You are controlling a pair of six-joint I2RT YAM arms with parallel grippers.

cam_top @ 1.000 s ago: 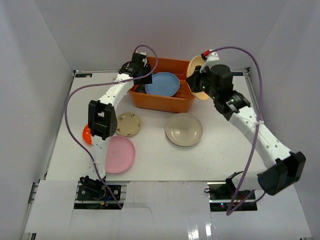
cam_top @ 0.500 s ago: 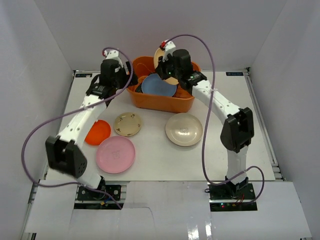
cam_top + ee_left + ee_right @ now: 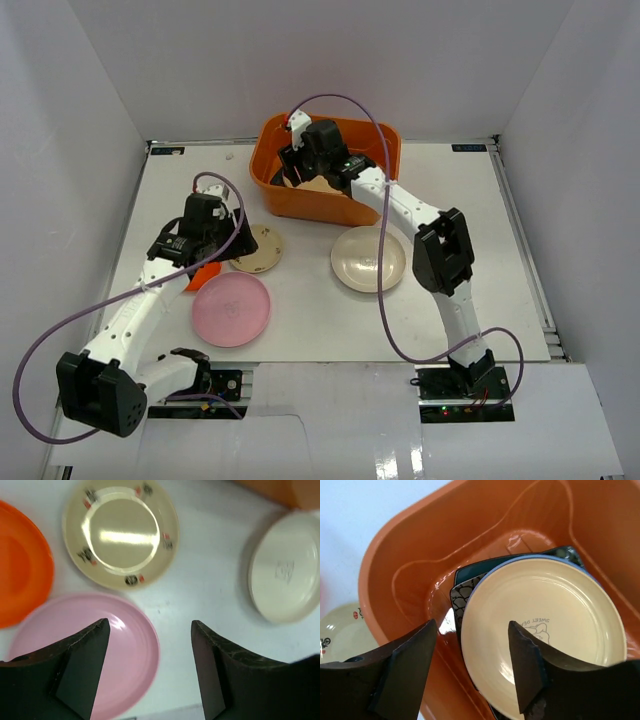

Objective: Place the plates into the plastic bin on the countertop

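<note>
Presently: left tool (image 3: 148, 626) spread, empty, above round pink plate (image 3: 127, 647) flat on white tabletop (image 3: 210, 560); right tool (image 3: 472, 625) spread over round yellow-tan plate (image 3: 545, 615) stacked in orange plastic bin (image 3: 470, 535); likely risk, pink plate's low rim slipping the pinch

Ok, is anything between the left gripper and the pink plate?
Nothing visible does. The left gripper is open, and the pink plate lies bare below it, with nothing on top.
</note>
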